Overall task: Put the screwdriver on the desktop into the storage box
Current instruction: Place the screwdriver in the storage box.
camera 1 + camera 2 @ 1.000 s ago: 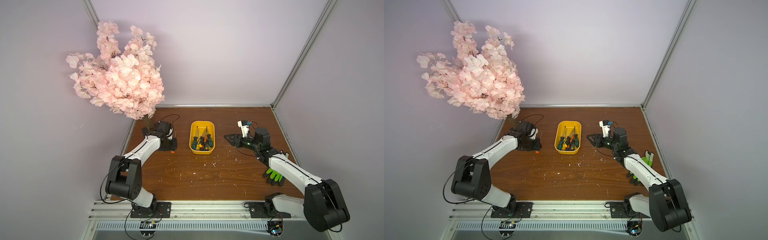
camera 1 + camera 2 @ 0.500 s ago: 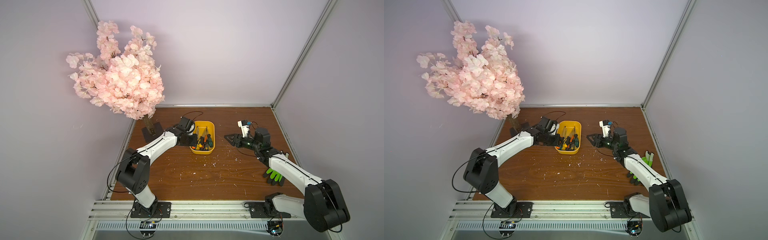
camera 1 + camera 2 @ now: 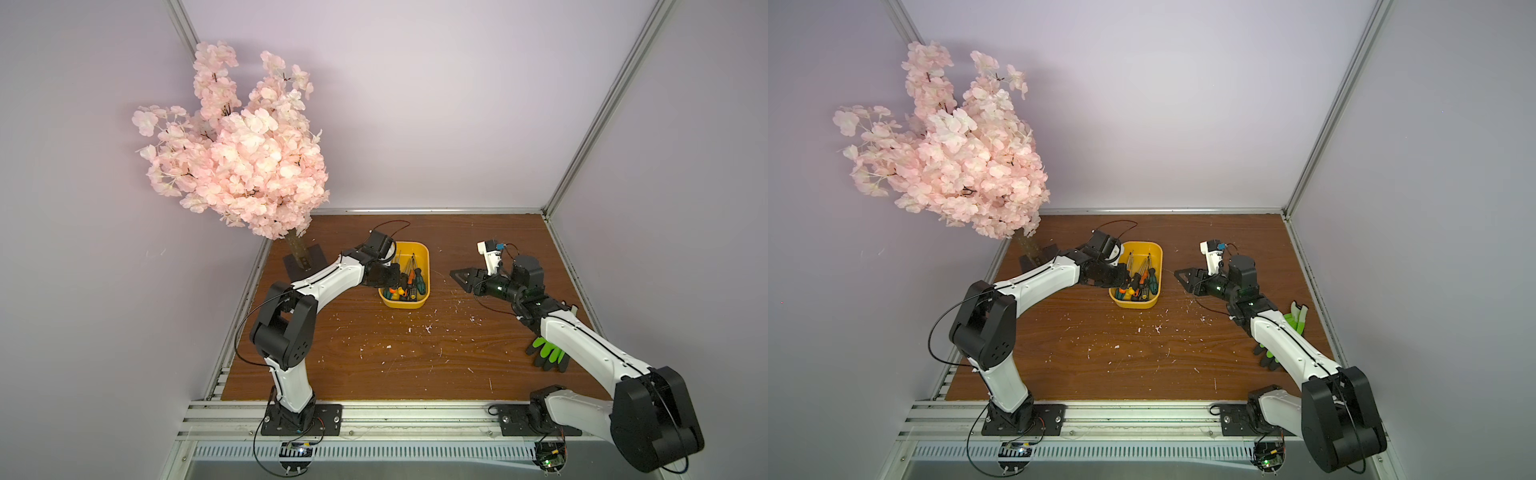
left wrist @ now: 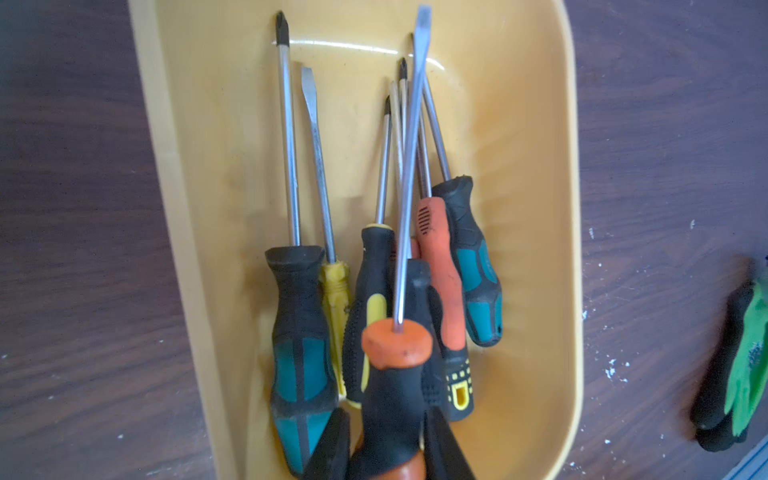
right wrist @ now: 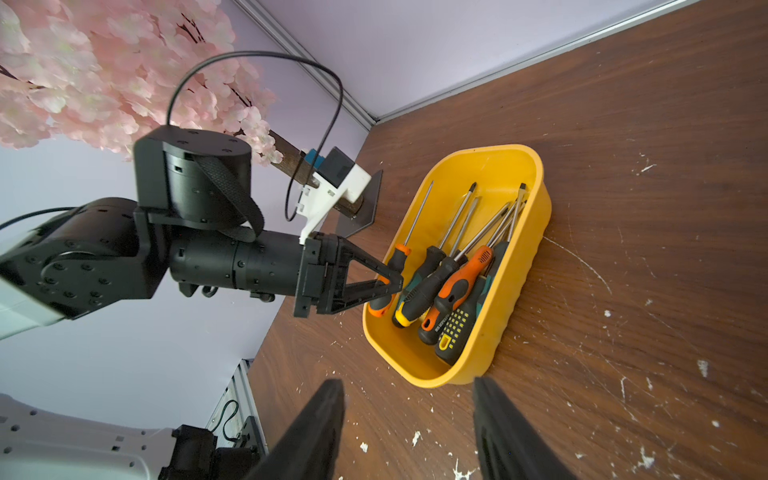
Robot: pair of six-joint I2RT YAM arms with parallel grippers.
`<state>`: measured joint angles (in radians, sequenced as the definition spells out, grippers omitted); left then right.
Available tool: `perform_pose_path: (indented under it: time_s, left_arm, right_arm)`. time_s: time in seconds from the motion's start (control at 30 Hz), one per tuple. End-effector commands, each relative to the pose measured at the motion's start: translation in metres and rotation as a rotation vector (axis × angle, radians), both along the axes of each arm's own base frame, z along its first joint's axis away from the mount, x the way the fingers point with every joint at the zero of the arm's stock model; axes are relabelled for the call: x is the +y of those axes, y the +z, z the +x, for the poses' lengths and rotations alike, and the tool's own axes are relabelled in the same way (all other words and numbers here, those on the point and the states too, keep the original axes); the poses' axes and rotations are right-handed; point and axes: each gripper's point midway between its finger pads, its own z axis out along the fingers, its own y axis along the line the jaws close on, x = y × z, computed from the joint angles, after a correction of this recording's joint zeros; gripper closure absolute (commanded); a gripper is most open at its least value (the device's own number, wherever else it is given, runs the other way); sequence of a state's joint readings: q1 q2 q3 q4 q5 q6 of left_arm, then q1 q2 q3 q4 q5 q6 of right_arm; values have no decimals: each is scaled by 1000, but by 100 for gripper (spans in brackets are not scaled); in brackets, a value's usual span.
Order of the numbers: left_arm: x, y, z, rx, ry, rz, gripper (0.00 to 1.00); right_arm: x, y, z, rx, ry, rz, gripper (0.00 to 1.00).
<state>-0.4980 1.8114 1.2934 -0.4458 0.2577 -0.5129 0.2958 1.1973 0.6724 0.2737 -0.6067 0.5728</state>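
Now the left gripper (image 5: 392,284) is clamped on an orange-and-black screwdriver (image 4: 395,374), held low over the other screwdrivers (image 4: 440,266) in the box (image 4: 519,208); whether it touches them is hard to tell. Judging by this, release is next: open, then lift clear. The right gripper (image 5: 407,381) hangs with jaws apart above the worktop (image 3: 395,357), beside the box.

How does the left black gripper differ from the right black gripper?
The left gripper is shut on an orange-and-black flat-blade screwdriver; the right gripper is open and empty. The left gripper is at the rim of the yellow plastic storage box; the right gripper is apart from it, over the brown wood-grain desktop. Both point towards the box.
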Motion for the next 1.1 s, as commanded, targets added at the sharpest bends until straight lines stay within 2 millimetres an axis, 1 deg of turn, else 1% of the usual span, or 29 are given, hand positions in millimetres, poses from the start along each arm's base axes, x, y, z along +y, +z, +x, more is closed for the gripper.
perform_pose_path:
  time_s: [0.0, 0.23, 0.37, 0.5, 0.57, 0.6, 0.63, 0.7, 0.83, 0.93, 1.07]
  left_arm:
    - [-2, -3, 5, -7, 5, 23, 93]
    - [-1, -10, 7, 0, 0, 46, 92]
    - [1, -15, 9, 10, -1, 71, 86]
    - [4, -17, 12, 6, 7, 94, 74]
    - [5, -17, 13, 4, 12, 104, 64]
    - [6, -16, 13, 2, 15, 106, 55]
    - [6, -15, 13, -1, 14, 104, 49]
    - [6, -12, 13, -7, 15, 103, 46]
    - [6, 0, 15, -30, 23, 95, 47]
    - [6, 13, 17, -58, 30, 80, 47]
    - [8, 34, 18, -98, 40, 65, 44]
  right_arm:
    - [-3, 8, -3, -42, -6, -1, 44]
    - [-5, 8, -3, -40, -12, 5, 44]
    - [-5, 9, -4, -42, -14, 7, 44]
    - [-5, 8, -5, -38, -14, 12, 44]
    - [-5, 8, -6, -39, -15, 16, 44]
    - [-5, 8, -6, -39, -15, 17, 44]
    - [-6, 8, -7, -38, -17, 18, 44]
    - [-6, 6, -7, -35, -18, 17, 44]
    - [-5, 7, -7, -34, -15, 23, 44]
    - [-5, 9, -5, -37, -13, 24, 44]
    - [-4, 8, -4, -33, -12, 19, 44]
